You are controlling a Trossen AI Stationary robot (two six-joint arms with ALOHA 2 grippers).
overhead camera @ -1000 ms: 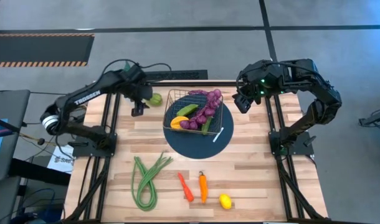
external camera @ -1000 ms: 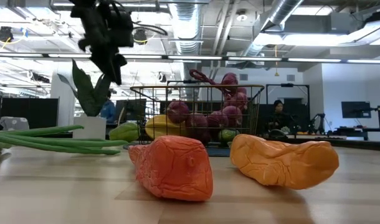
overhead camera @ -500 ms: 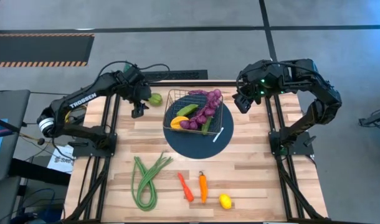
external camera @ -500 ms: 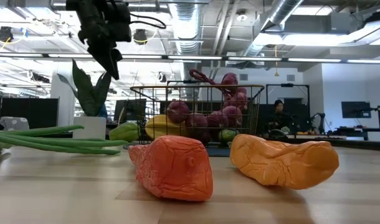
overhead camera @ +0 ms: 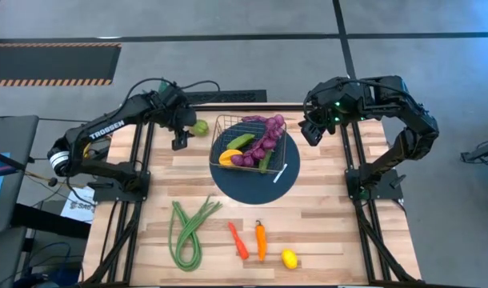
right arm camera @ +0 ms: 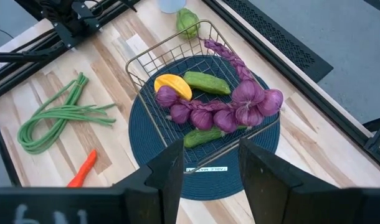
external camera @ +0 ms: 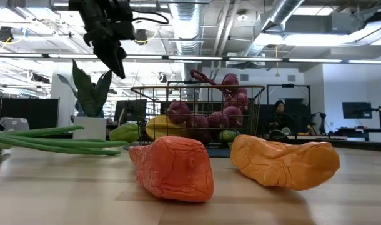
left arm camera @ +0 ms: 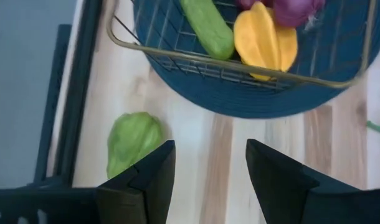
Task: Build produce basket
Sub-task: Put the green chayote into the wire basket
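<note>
The wire basket (overhead camera: 252,142) stands on a round dark blue mat (overhead camera: 256,182). It holds a purple onion string (right arm camera: 240,107), two green cucumbers (right arm camera: 206,82) and a yellow-orange piece (right arm camera: 172,83). A green fruit (left arm camera: 133,140) lies on the wood to the left of the basket. My left gripper (left arm camera: 209,180) hangs open above the table beside this fruit, touching nothing. My right gripper (right arm camera: 212,171) is open and raised high at the far right (overhead camera: 311,134). Green beans (overhead camera: 188,232), a red pepper (overhead camera: 238,240), an orange pepper (overhead camera: 261,240) and a lemon (overhead camera: 289,258) lie near the front edge.
A spiky green plant in a white pot (external camera: 90,100) stands at the far left behind the green fruit. A white label (right arm camera: 205,169) lies on the mat's right side. Bare wood lies between the mat and the front row of produce.
My left gripper has turned a little in the air beside the green fruit and has stayed open. The produce and the basket have not moved.
</note>
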